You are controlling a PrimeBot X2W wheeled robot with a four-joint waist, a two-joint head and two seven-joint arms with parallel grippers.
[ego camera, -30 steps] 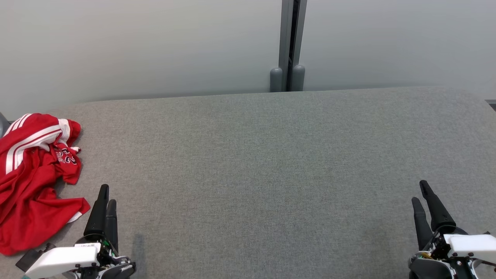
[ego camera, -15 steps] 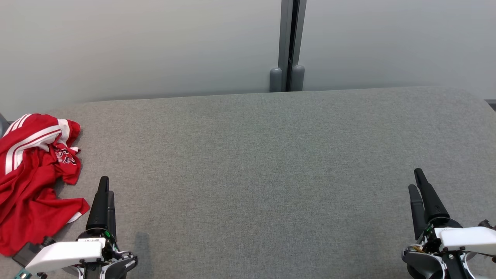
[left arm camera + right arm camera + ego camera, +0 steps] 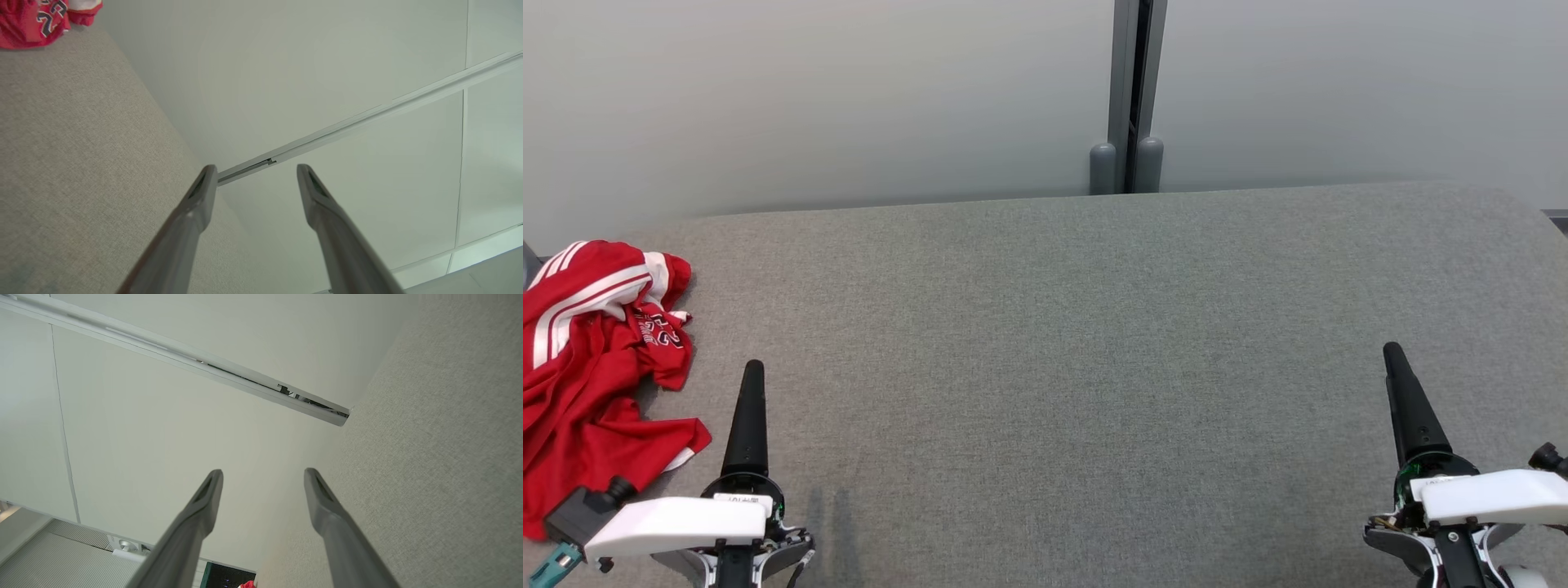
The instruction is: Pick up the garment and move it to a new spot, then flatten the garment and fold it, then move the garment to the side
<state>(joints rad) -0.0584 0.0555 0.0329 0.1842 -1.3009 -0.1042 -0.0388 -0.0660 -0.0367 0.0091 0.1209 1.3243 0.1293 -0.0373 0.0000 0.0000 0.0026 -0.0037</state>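
- Holding both grippers over the near part of the grey fabric table (image 3: 1062, 343), fingers pointing toward the far wall (image 3: 849, 98).
- My L gripper (image 3: 255, 169): fingers spread w/ a clear gap, nothing btwn them; sits at near left.
- My R gripper (image 3: 263, 473): also spread + empty; sits at near right, well apart from the L one.
- Head view shows each gripper as one dark finger, i.e. turned edge-on.
- Task item, the garment (image 3: 596, 359): red jersey w/ white stripes + printed number, crumpled in a heap at the table's left edge.
- It lies just left of my L gripper, not touching the fingers; its near flap ends beside my L wrist.
- Middle + right of the table are bare fabric.
- Far side: grey vertical post (image 3: 1129, 90) btwn the wall panels, two rounded grey caps at its foot behind the table's far edge.
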